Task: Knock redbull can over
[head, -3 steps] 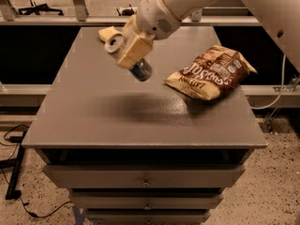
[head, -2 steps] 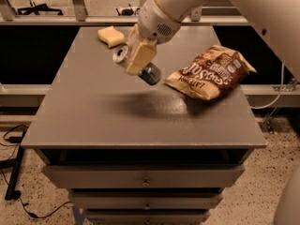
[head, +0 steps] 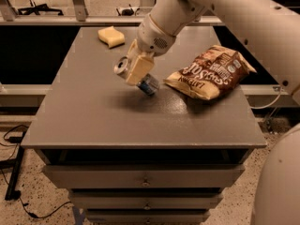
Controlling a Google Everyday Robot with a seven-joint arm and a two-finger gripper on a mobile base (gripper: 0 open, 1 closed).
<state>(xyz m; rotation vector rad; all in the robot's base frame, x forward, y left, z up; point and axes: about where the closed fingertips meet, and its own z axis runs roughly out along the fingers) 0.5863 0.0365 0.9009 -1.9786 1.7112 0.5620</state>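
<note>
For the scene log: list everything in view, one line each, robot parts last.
can: 1, silver and blue, tilted, mid-table, in the gripper, top end pointing left
chip bag: 1, brown, lying on the table's right side, beside the can
sponge: 1, yellow, far left corner of the table
table: 1, grey, centre of view
drawers: grey, stacked under the table top
cable: black, on the floor at left
arm: 1, white, reaching in from upper right
gripper: 1, beige fingers, opening around the can above mid-table
</note>
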